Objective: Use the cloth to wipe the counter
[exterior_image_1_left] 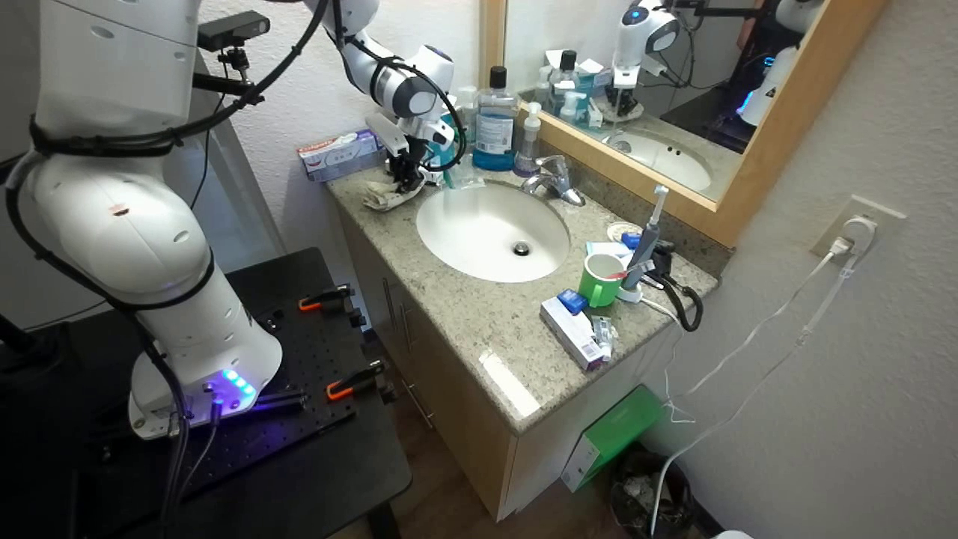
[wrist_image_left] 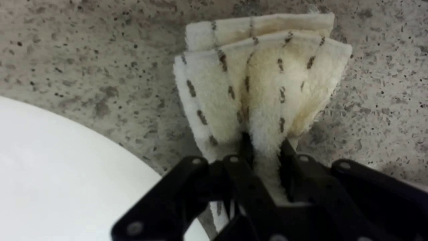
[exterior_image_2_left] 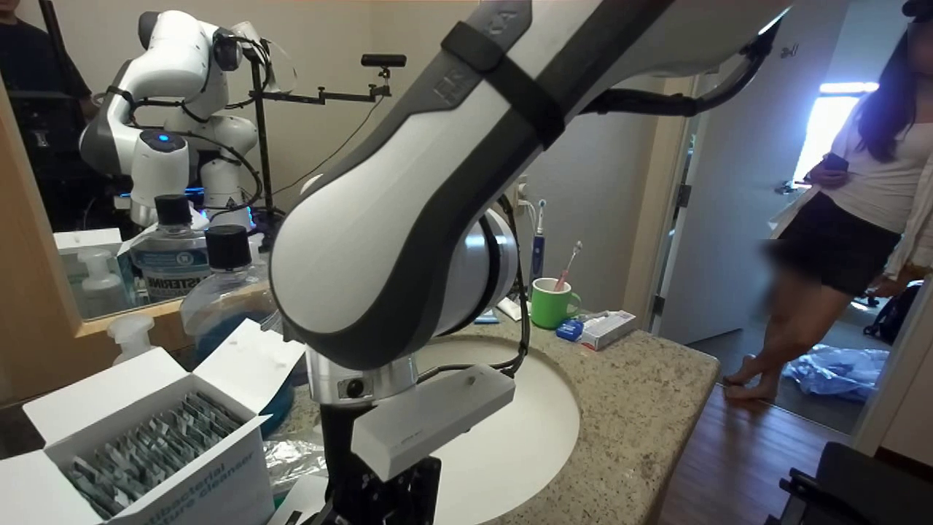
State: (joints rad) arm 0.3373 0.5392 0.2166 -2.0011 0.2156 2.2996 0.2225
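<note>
Bunched between the two black fingers is the cloth, off-white with dark dashed stripes, folded and fanned out in the wrist view. My gripper is shut on it. Beneath lies the speckled counter, which the cloth appears to touch. In an exterior view the cloth rests at the counter's far end, beside the sink and under the gripper. The lower bottom edge of an exterior view cuts off the fingertips, and the cloth is hidden there.
The sink basin borders the gripper, with the faucet behind. Near the arm stand a toothpaste box, a mouthwash bottle, a pump bottle and an opened white box. Past the sink are a green cup and a small box.
</note>
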